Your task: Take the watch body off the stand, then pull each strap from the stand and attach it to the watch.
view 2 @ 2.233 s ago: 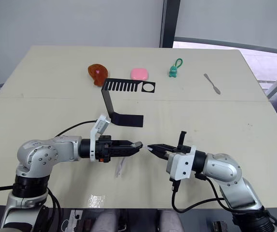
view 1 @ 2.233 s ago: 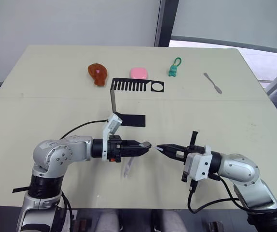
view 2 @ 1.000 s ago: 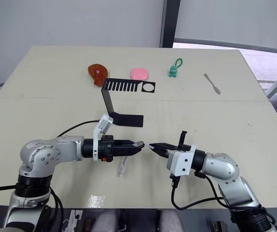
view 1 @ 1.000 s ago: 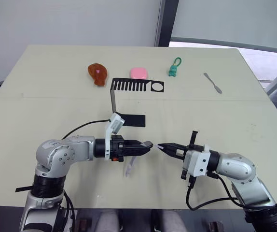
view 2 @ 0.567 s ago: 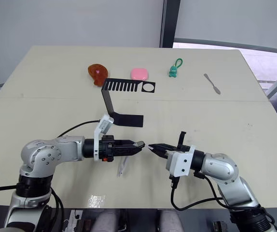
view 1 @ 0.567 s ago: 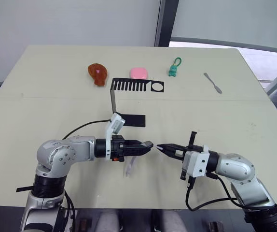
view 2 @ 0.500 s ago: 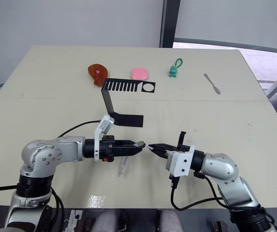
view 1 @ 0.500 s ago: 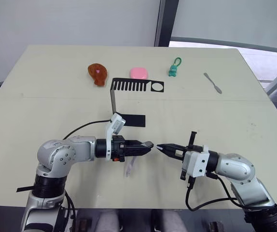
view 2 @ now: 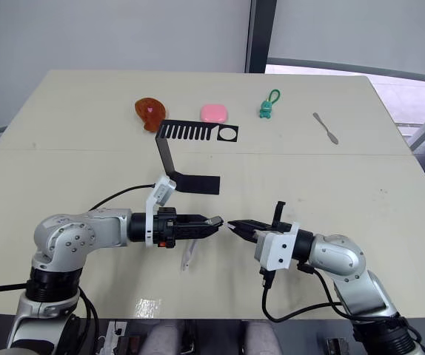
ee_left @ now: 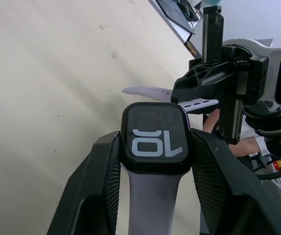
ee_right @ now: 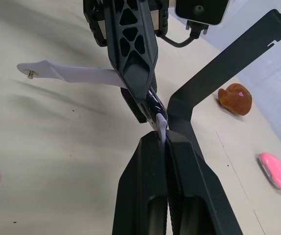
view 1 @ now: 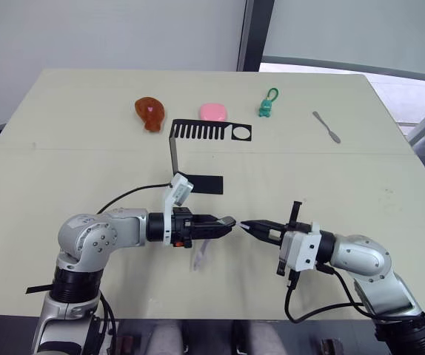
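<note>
The watch body point(ee_left: 155, 137) is a small black square with rounded corners, its screen showing large pale digits. It sits clamped between the fingers of the left gripper point(view 1: 226, 222), above the near middle of the table point(view 1: 86, 126). One pale lavender strap point(ee_left: 150, 205) is already fixed to it and hangs down beneath the left fingers toward the table. The second strap point(ee_left: 199, 104) is pinched in the tightly closed right gripper point(view 1: 246, 225), its end just at the watch's free edge.

Both forearms lie level and point at each other, left arm reaching toward 3 o'clock, right arm toward 9 o'clock, fingertips almost meeting.

The black stand point(view 1: 198, 159) sits bare at 12 o'clock from the grippers, near but apart. Beyond it lie a brown piece point(view 1: 149, 112), a pink piece point(view 1: 213, 112), a green keychain figure point(view 1: 266, 107) and a grey spatula point(view 1: 326, 126) at 1 o'clock, well apart. Open tabletop lies on both sides
</note>
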You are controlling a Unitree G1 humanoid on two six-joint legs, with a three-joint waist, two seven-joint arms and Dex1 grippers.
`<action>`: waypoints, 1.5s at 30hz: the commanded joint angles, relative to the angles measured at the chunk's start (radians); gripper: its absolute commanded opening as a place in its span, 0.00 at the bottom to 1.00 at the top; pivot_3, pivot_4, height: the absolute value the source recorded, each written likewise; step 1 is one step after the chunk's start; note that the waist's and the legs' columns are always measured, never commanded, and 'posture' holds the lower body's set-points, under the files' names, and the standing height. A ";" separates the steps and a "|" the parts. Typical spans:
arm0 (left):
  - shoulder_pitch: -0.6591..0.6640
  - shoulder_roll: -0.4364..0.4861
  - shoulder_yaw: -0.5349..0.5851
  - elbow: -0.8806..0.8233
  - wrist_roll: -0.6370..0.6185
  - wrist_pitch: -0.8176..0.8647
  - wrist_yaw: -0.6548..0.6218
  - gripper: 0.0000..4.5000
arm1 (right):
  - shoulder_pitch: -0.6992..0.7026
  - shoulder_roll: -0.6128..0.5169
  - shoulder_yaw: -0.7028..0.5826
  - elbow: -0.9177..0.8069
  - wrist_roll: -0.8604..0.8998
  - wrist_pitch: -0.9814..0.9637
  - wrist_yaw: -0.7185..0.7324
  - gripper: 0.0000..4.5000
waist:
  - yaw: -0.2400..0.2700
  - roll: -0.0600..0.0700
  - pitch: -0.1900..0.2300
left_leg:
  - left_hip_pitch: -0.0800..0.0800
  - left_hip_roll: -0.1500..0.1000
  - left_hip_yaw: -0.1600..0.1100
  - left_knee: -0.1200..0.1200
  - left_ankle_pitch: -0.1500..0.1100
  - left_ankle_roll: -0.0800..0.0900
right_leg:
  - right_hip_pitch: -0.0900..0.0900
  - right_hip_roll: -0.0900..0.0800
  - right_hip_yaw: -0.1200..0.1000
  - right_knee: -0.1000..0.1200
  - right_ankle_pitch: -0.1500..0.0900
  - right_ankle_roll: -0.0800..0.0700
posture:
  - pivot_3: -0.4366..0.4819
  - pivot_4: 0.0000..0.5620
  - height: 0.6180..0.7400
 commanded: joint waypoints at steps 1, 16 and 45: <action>0.007 -0.010 -0.009 -0.033 -0.007 -0.016 0.008 0.36 | 0.000 0.005 0.014 -0.045 0.018 -0.012 -0.011 0.00 | 0.000 0.000 0.000 | 0.000 0.000 0.000 0.000 0.000 0.000 | 0.000 0.000 0.000 0.000 0.000 0.000 | 0.48 0.27 1.00; 0.007 -0.016 -0.015 -0.043 -0.020 -0.009 0.015 0.36 | -0.015 0.007 0.022 -0.035 0.010 -0.003 -0.013 0.00 | 0.000 0.000 0.000 | 0.000 0.000 0.000 0.000 0.000 0.000 | 0.000 0.000 0.000 0.000 0.000 0.000 | 0.48 0.27 1.00; -0.003 -0.029 -0.030 -0.038 -0.016 -0.002 0.018 0.36 | -0.050 0.035 0.049 -0.052 -0.032 0.036 -0.019 0.00 | 0.000 0.000 0.000 | 0.000 0.000 0.000 0.000 0.000 0.000 | 0.000 0.000 0.000 0.000 0.000 0.000 | 0.48 0.27 1.00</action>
